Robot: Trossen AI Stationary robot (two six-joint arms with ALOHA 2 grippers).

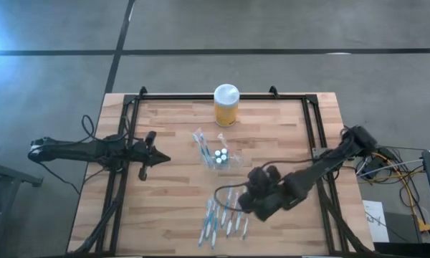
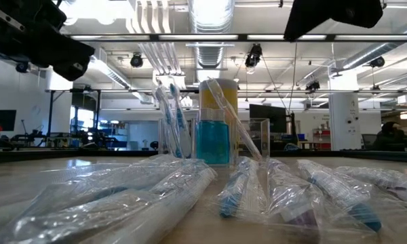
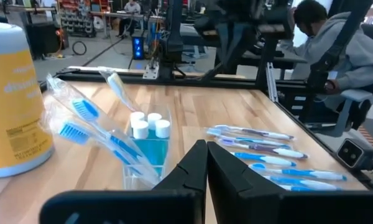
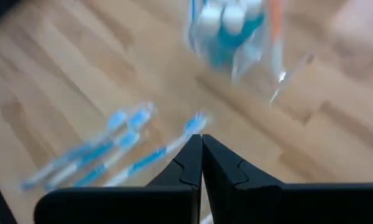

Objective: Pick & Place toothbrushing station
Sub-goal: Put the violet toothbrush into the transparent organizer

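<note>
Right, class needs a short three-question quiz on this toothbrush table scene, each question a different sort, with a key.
1. True or false: the yellow jar lies on its side.
2. Multiple choice: the wrapped toothbrushes lie (A) on the bare table nearest the right gripper, (B) inside the jar, (C) beside the left gripper.
3. Fill in: the small white caps stand in the see-through ____.

Key: 1 false, it stands upright. 2 A. 3 toothbrushing station.

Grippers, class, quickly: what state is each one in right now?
Left gripper: closed, holding nothing.
Right gripper: closed, holding nothing.
</note>
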